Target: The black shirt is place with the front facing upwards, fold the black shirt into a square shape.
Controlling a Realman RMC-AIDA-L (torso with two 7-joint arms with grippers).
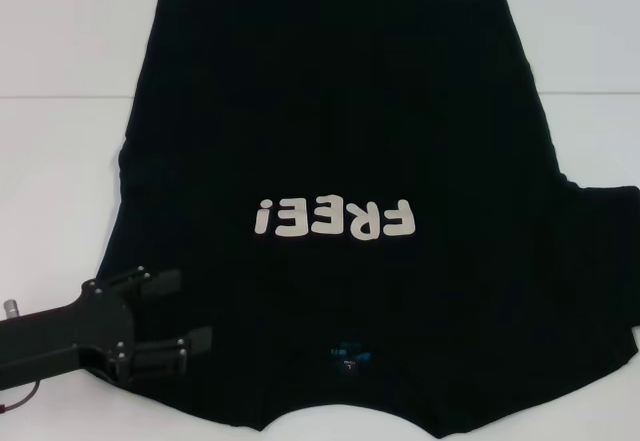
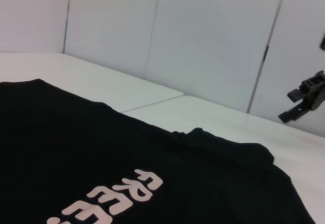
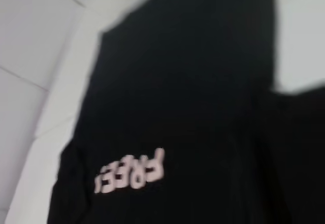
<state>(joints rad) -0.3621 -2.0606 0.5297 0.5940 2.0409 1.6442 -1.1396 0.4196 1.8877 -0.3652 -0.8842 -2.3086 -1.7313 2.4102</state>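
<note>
Now left pincer (image 1: 190, 311) gapes over black shirt's (image 1: 340, 111) near-left edge.

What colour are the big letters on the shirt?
White, on the black shirt. The letters show best in the head view.

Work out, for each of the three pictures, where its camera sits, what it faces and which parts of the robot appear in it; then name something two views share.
Head view: from the robot's head, looking down on the black shirt spread over the white table; the left gripper, open, lies over the shirt's near left part.
Left wrist view: low over the shirt, looking across the table at wall panels; another gripper shows far off.
Right wrist view: above the shirt, looking down; no robot part shows.
Shared: the white FREE! lettering appears in all three.
</note>
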